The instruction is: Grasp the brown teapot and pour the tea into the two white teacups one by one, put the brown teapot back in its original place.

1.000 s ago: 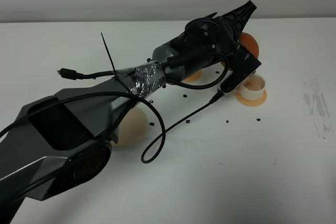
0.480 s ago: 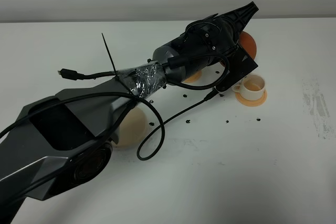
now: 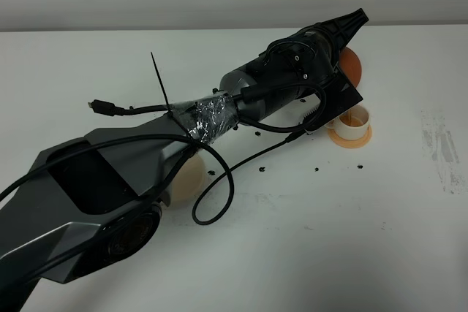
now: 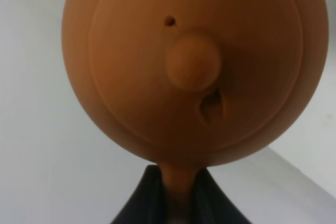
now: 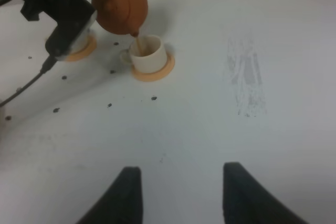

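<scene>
**Teapot tipped over a teacup, pour under way**

Seen from the high camera, the beige disc saucer (image 3: 184, 180) lies with nothing on it at 8 o'clock on the white table (image 3: 329, 239), partly covered by the left arm (image 3: 219, 111). That arm reaches across the middle toward 2 o'clock. In the left wrist view, the left gripper (image 4: 177, 190) pinches the loop handle of the brown teapot (image 3: 352, 63), whose lid knob (image 4: 193, 62) faces the lens. The pot hangs tilted at 12 o'clock of a white teacup (image 3: 356, 118), which sits on its orange coaster (image 3: 349, 139). The right wrist view catches a thin stream of tea (image 5: 137, 42) running from the spout into that cup. A second orange coaster (image 5: 79, 52) shows nearby under the arm's black camera mount. Its cup is largely hidden, and whether it holds tea cannot be told. The right gripper (image 5: 181, 195) hangs spread and empty, well apart from the cups. The grasp looks done and one pour is in hand. Finishing that pour, possibly filling the other cup, and returning the pot to its saucer appear to be left.
</scene>
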Robot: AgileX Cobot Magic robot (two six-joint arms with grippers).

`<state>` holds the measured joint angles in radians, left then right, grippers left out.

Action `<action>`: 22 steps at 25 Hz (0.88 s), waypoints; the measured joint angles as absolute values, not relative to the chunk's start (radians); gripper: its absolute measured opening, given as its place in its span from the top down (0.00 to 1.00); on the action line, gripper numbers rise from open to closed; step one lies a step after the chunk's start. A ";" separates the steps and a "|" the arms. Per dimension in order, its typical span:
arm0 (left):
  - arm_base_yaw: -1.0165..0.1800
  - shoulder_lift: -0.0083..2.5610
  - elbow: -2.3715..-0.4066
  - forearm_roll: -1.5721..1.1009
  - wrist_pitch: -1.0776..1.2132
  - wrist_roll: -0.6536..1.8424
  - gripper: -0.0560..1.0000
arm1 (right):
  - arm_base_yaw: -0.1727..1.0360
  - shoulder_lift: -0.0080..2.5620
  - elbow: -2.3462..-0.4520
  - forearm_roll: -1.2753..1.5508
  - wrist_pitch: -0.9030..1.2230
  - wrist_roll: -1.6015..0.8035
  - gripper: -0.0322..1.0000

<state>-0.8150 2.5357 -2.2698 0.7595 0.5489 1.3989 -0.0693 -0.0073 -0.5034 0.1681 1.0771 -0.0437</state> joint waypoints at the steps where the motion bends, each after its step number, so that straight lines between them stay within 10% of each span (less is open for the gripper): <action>1: -0.815 2.536 -2.270 0.765 0.548 1.399 0.83 | -0.069 -0.007 -0.503 0.168 1.077 -0.044 0.60; 22: -0.835 2.536 -2.270 0.840 0.532 1.400 0.83 | -0.069 -0.007 -0.503 0.168 1.077 -0.044 0.60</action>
